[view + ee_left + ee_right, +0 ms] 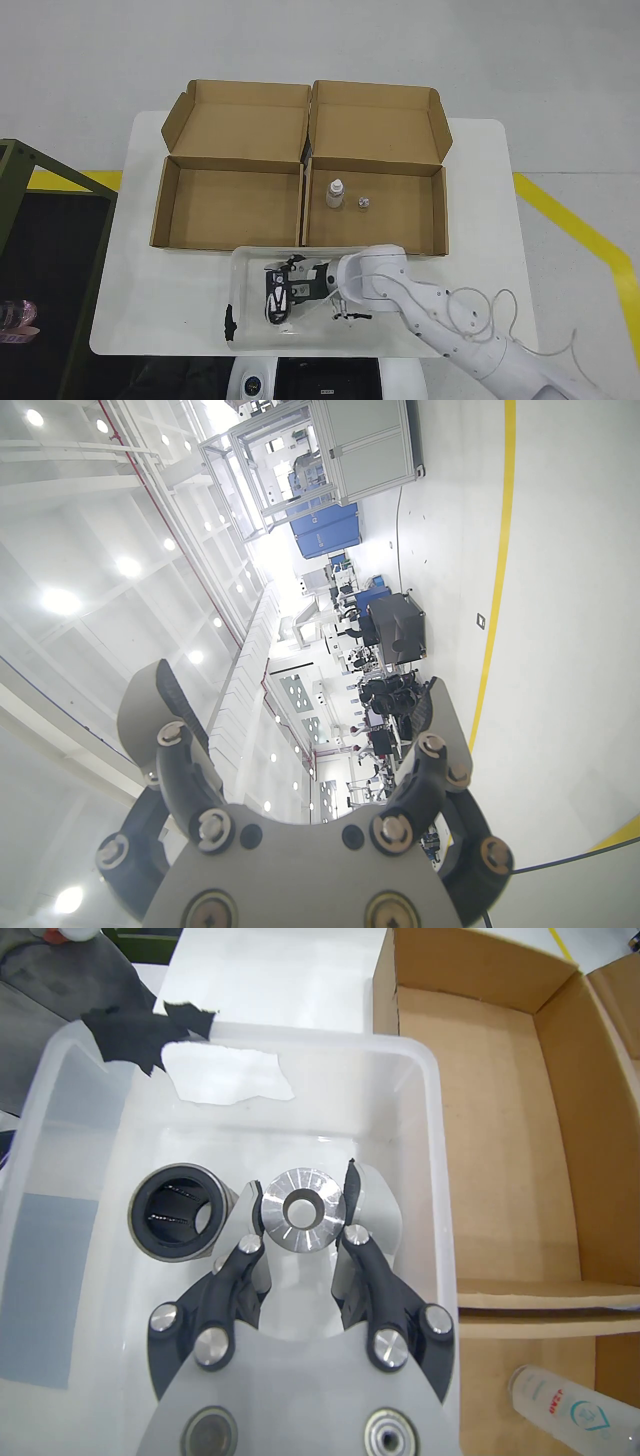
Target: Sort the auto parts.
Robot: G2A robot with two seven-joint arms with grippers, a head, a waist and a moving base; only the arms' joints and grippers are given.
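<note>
right gripper (pixel 302 1208): jaws clamped on steel ring (pixel 327 1223), inside clear bin (pixel 431 1093) on counter (pixel 480 200)
linear bearing (pixel 172 1218): in bin, just beside ring
left gripper (pixel 300 677): jaws spread wide, holding nothing

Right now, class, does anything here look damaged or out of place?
Yes: the clear bin looks damaged. One wall has a jagged gap, and torn black tape hangs over its rim nearby.
</note>
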